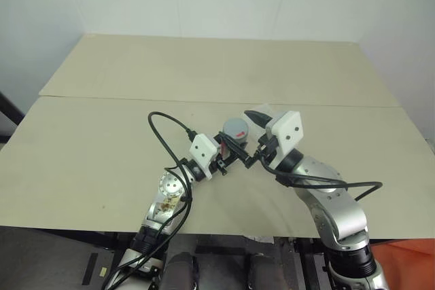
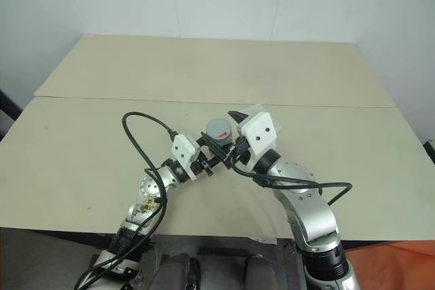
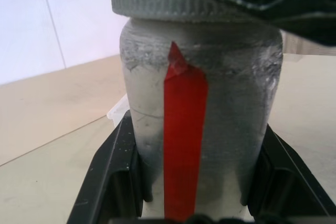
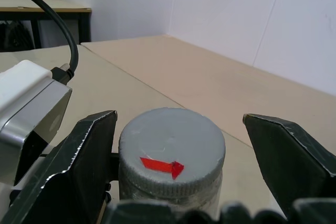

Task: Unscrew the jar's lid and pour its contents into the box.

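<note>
The jar [image 3: 231,129] is a grey cylinder with a red stripe down its side, held upright above the table. My left gripper [image 1: 230,149] is shut on its body, one black finger [image 3: 113,182] on each side. The grey ribbed lid [image 4: 172,140], marked with a red arrow, sits on the jar's top. My right gripper [image 4: 178,119] is open and straddles the lid: one finger [image 4: 84,161] lies close against the lid's side, and the other stands clear of it with a gap. A pale see-through edge, probably the box [image 1: 265,108], shows just behind the right gripper.
The beige table [image 1: 102,140] stretches wide to both sides and far back, with a seam across it. A black cable [image 1: 163,134] loops up from my left arm. White walls stand behind the table.
</note>
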`<state>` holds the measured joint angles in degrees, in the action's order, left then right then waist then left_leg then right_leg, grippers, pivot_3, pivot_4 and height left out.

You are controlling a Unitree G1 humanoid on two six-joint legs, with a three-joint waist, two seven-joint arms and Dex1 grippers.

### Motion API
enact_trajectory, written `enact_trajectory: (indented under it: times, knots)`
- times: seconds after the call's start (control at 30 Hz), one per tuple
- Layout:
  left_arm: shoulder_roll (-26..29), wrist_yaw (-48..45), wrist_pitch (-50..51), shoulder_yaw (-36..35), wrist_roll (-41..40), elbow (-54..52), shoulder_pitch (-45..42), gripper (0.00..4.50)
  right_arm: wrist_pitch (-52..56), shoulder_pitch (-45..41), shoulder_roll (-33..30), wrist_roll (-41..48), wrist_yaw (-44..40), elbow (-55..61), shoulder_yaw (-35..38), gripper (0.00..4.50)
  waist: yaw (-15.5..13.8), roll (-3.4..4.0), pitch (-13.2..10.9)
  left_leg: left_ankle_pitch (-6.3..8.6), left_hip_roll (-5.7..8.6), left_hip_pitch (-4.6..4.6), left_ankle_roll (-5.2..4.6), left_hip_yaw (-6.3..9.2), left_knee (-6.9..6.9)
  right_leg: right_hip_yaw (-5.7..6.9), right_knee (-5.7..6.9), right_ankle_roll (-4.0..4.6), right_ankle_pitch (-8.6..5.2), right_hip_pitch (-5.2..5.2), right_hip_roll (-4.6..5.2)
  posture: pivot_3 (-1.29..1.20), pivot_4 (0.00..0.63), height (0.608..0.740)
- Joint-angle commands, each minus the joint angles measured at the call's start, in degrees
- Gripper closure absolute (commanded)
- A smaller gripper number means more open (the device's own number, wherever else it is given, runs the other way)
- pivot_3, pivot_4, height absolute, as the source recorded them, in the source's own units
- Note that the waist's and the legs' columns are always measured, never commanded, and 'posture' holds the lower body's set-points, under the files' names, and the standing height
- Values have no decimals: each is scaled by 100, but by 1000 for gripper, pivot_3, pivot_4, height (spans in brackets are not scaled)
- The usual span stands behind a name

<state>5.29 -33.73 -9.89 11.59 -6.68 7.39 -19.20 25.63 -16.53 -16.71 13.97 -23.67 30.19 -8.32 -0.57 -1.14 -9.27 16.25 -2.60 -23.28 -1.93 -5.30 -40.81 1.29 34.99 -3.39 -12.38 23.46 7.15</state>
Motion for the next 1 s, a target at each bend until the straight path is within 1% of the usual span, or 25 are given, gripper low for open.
enact_trajectory:
  times: [0.03,0.1,0.13,0.37,0.53,0.7,0.87,1.0]
  knots:
    - [-28,-1,-145,37,-6,-132,-24,2504,-3,-19,38,97,5,114,89,909,0,0,0,0,0,0,0,0,0,0,0,0,0,0,0,0,150,740]
    - [-36,2,-142,38,-8,-125,-39,2504,-1,-13,11,79,-4,113,65,1571,0,0,0,0,0,0,0,0,0,0,0,0,0,0,0,0,150,740]
    - [-38,0,-142,39,-10,-123,-46,2504,5,-11,-9,70,-15,109,49,1749,0,0,0,0,0,0,0,0,0,0,0,0,0,0,0,0,150,740]
    - [-20,-110,-199,72,-20,-18,-119,2504,11,-72,-84,46,-54,30,66,1750,1,0,0,0,0,0,0,0,0,0,0,0,0,0,0,0,150,740]
    - [47,-343,-164,101,-120,-44,-98,2504,-19,-59,-291,318,-445,-18,200,1750,0,0,0,0,0,0,0,0,0,0,-1,0,0,0,0,0,150,740]
    - [88,-655,-88,147,-322,-207,11,2504,-158,-63,-585,918,-1248,-227,430,1750,-1,0,0,1,0,0,-1,0,0,0,-2,0,0,-2,0,0,150,740]
    - [192,-1228,262,148,-922,-647,191,2504,-168,-323,-1092,1533,-2393,-593,603,1750,8,0,0,1,-2,1,-2,4,0,0,-2,0,0,-2,0,0,150,740]
    - [347,-1568,406,199,-1073,-796,173,2504,-270,-658,-1378,1927,-3372,-1135,647,1750,13,0,0,1,-2,8,-3,7,0,-1,0,0,0,-6,0,0,150,740]
